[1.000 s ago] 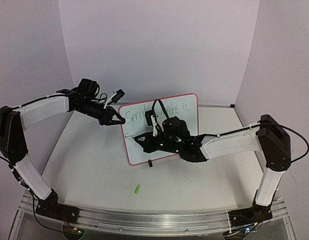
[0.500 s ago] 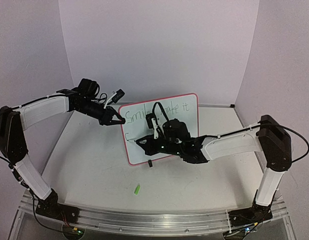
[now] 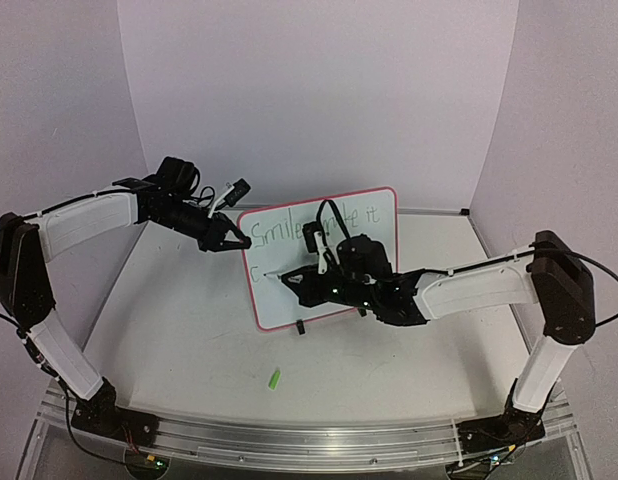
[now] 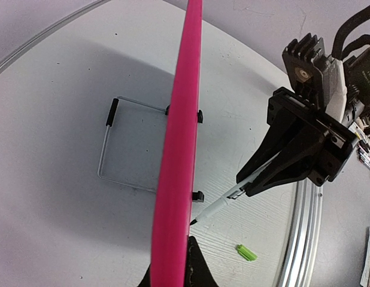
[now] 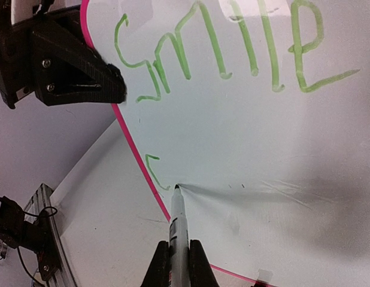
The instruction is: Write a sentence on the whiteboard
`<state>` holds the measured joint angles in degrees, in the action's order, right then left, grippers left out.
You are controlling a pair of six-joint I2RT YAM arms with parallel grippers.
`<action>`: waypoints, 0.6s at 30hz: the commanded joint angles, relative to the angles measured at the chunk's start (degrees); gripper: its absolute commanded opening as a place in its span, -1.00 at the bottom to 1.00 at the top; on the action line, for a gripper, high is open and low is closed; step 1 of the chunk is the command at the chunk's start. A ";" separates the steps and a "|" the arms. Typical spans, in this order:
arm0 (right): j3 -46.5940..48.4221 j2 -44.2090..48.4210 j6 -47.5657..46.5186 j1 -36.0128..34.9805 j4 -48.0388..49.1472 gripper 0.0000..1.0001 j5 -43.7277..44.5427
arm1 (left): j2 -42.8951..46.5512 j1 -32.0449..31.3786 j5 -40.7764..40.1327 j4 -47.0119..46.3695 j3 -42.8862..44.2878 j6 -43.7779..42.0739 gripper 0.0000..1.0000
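Observation:
The whiteboard (image 3: pixel 275 304), white with a red-pink rim, stands tilted on the table. My left gripper (image 3: pixel 232 243) is shut on its upper left edge; in the left wrist view the rim (image 4: pixel 180 137) runs edge-on between the left gripper's (image 4: pixel 172 266) fingers. The sentence (image 3: pixel 274 232) reads "Smile, make it" in green on the top line. My right gripper (image 3: pixel 301 283) is shut on a marker (image 5: pixel 178 218), whose tip touches the board just right of a small green "c" (image 5: pixel 152 170) that starts the second line, below "Smile" (image 5: pixel 221 54). The marker also shows in the left wrist view (image 4: pixel 218 208).
A green marker cap (image 3: pixel 274 378) lies on the table in front of the board, and it also shows in the left wrist view (image 4: pixel 246 253). A wire stand (image 4: pixel 104 155) props the board from behind. Black clip feet (image 4: pixel 198 196) hold its lower edge. Lilac walls enclose the table.
The right gripper has moved up and a little right with the marker. A green "c" now shows at the start of the second line. The left gripper has not moved.

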<state>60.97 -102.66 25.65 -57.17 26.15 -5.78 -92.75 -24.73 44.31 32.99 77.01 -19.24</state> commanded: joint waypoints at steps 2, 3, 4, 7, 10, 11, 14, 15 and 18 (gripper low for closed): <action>-0.11 1.91 0.57 0.24 2.38 -1.00 1.46 | 0.62 -0.07 -7.40 -0.54 0.51 -3.88 -1.00; 0.01 1.66 0.70 0.30 2.41 -1.00 1.57 | 0.68 -0.09 -7.40 -0.55 0.51 -3.89 -1.00; 0.11 1.51 0.81 0.35 2.41 -1.00 1.67 | 0.72 -0.06 -7.40 -0.53 0.51 -3.87 -1.00; 0.50 1.11 1.05 0.48 2.38 -1.00 1.97 | 0.65 -0.07 -7.39 -0.54 0.51 -3.88 -1.00; 1.03 0.88 1.05 0.72 2.41 -1.00 2.39 | 0.69 -0.06 -7.31 -0.53 0.51 -3.89 -1.00; 1.18 0.84 0.98 0.74 2.45 -1.00 2.51 | 0.71 -0.06 -7.39 -0.52 0.51 -3.88 -1.00; 1.59 0.71 0.91 0.83 2.44 -1.00 2.92 | 0.73 -0.10 -7.40 -0.54 0.51 -3.87 -1.00; 1.72 0.63 0.85 0.94 2.48 -1.00 2.97 | 0.63 -0.06 -7.40 -0.54 0.51 -3.87 -1.00; 2.04 0.48 0.69 1.02 2.46 -1.00 3.01 | 0.55 -0.05 -7.40 -0.56 0.51 -3.93 -1.00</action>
<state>60.97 -102.56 26.21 -56.86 26.52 -4.85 -92.71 -24.77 44.24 33.01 77.01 -19.30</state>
